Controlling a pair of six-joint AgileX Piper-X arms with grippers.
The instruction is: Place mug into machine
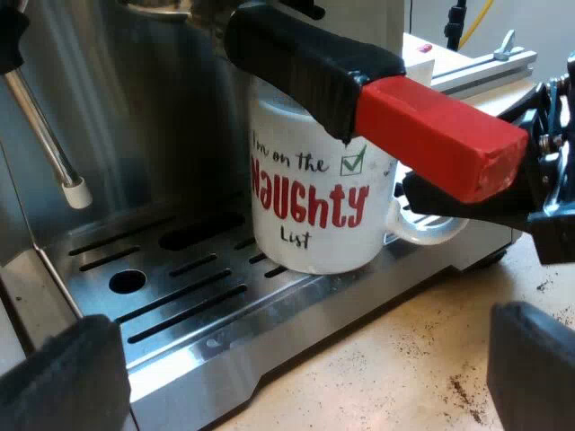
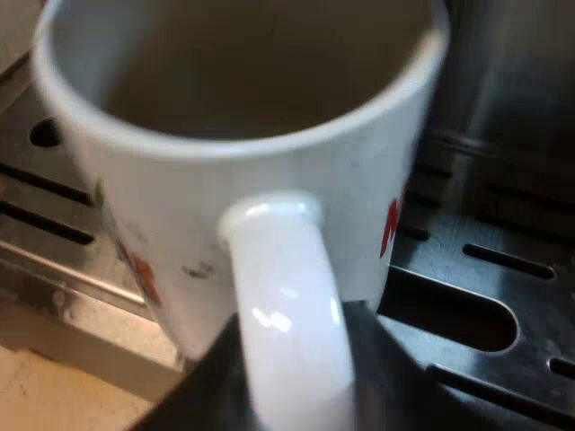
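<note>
On the drip tray (image 1: pixel 180 332) under the holder (image 1: pixel 431 135), the mug (image 1: pixel 310 206) sits, my right gripper (image 2: pixel 292 368) clamped on its handle, left gripper (image 1: pixel 296 377) spread empty; next, I judge, a gentle move further in.

One mug (image 1: pixel 310 206) stands on one drip tray (image 1: pixel 207 310) of one espresso machine (image 1: pixel 135 108). One holder handle (image 1: pixel 377 99), red-ended, is above the mug, and one steam wand (image 1: pixel 45 135) is beside it. Two tools: left tool (image 1: pixel 296 373), and right tool (image 1: pixel 449 202) at the mug's handle.
</note>
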